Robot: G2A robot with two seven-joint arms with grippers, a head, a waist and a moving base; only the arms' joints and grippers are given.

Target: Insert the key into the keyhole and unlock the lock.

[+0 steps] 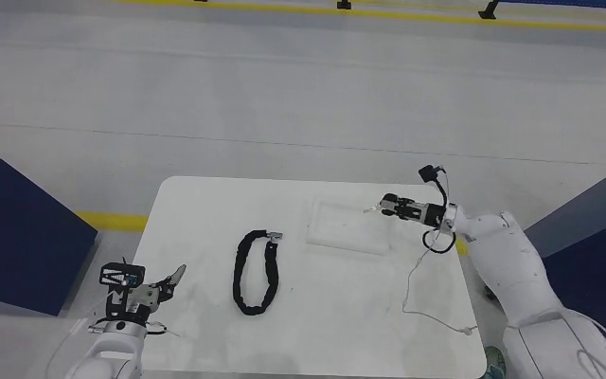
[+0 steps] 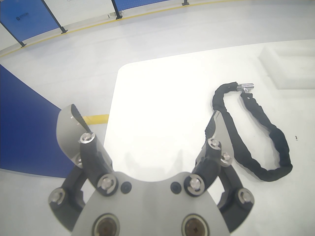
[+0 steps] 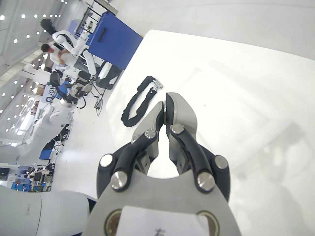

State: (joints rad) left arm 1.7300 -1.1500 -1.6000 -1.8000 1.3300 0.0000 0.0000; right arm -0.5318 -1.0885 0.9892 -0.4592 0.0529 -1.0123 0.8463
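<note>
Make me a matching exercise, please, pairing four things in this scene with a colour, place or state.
Things:
1. chain lock
2. foam tray
3. left gripper
4. right gripper

Descriptions:
A. shut, above the foam tray
B. open, at the edge of the table
C. white, lying flat
D. black, lying in a loop

Pairs: 1-D, 2-C, 3-B, 4-A.

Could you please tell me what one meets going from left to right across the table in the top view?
left gripper → black chain lock → right gripper
</note>
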